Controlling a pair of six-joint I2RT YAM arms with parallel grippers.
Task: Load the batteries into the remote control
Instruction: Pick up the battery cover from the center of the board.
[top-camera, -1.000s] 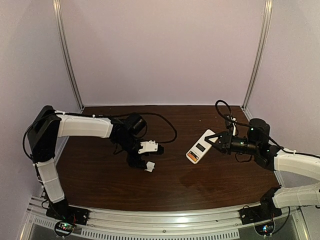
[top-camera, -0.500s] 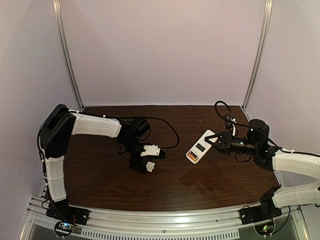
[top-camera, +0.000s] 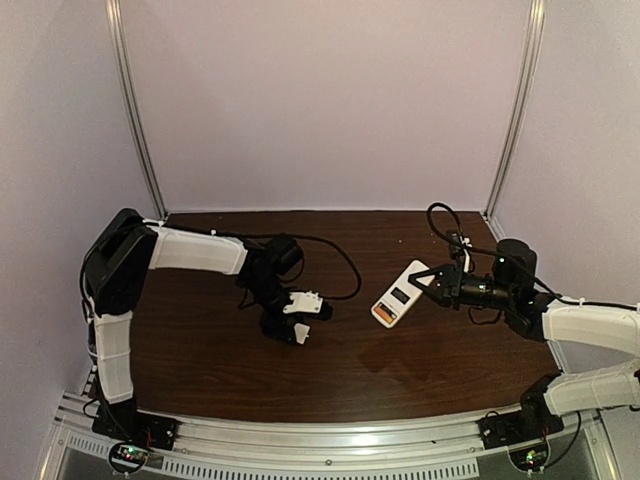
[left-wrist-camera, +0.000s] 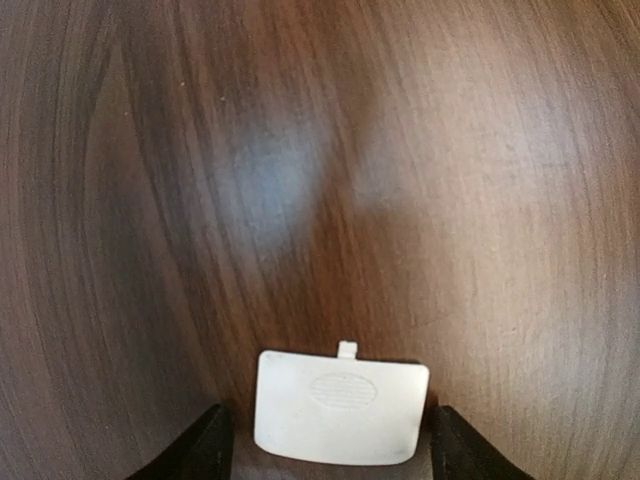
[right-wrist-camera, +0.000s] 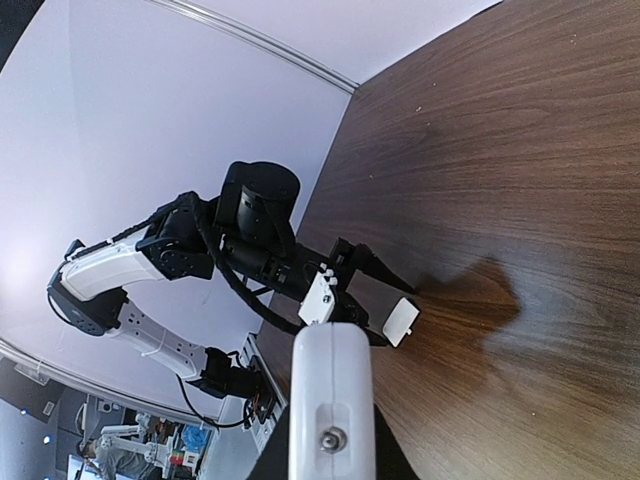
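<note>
The remote control (top-camera: 400, 295) is a slim white handset held off the table by my right gripper (top-camera: 432, 283), which is shut on its far end. Its upturned face shows a dark piece and an orange piece (top-camera: 385, 314); they may be the batteries in the recess, too small to be sure. In the right wrist view the remote's white end (right-wrist-camera: 330, 390) fills the jaws. My left gripper (top-camera: 303, 328) is open and low over the table, straddling the small white cover piece (left-wrist-camera: 340, 407), which lies flat with a gap on each side.
The brown wooden table (top-camera: 220, 350) has walls at the back and sides. A black cable (top-camera: 345, 270) loops over the table behind the left wrist. The left gripper and cover also show in the right wrist view (right-wrist-camera: 402, 322).
My left arm has moved lower, bringing its open jaws around the cover piece. The right gripper with the remote has barely moved.
</note>
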